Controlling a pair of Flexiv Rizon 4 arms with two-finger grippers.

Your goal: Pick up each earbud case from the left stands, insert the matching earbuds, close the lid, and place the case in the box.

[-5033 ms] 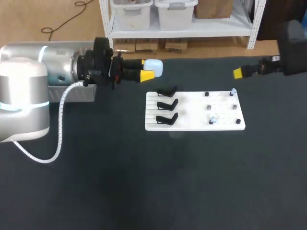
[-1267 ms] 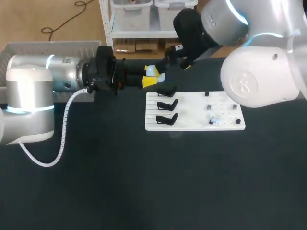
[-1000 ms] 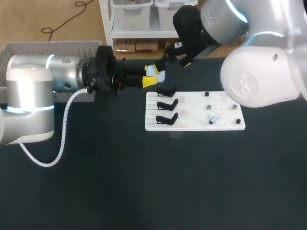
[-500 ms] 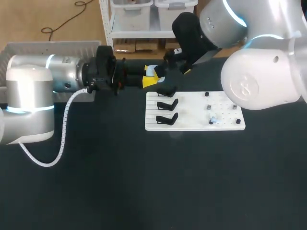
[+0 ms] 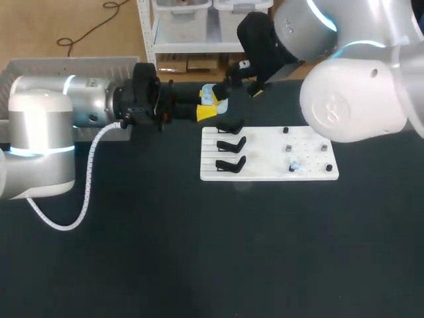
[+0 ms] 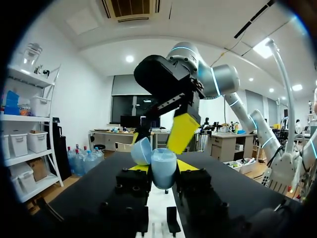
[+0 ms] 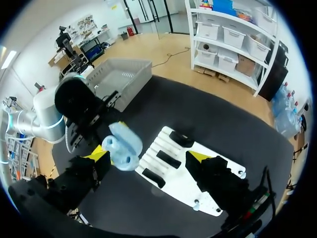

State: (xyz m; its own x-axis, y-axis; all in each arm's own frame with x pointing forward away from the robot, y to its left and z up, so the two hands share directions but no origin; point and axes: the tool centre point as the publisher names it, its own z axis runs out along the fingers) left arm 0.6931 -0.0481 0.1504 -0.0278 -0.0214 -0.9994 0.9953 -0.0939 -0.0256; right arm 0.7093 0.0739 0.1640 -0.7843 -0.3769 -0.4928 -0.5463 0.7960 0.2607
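1. Head view: my left gripper (image 5: 207, 106) comes in from the left, just behind the white board (image 5: 268, 173). Its fingers are clamped on the pale blue earbud case (image 5: 211, 97), which is held off the table (image 5: 199, 252). My right gripper (image 5: 237, 85) comes over from the right and sits right beside the case; from here I cannot tell how its fingers stand. Three black stands (image 5: 230, 144) line the board's left part. The grey box (image 5: 66, 65) lies at the far left, behind my left arm.
2. Left wrist view: the case sits between my two yellow tips, both pressing on its sides, with the lid (image 6: 141, 150) swung open. One yellow finger (image 6: 182, 133) of the right gripper hangs just above the case.
3. Right wrist view: my right fingers are spread wide and grip nothing. The open case hangs between them, close to one tip — whether it touches that tip I cannot tell. The board with its stands lies beneath, and the box is beyond the left arm.
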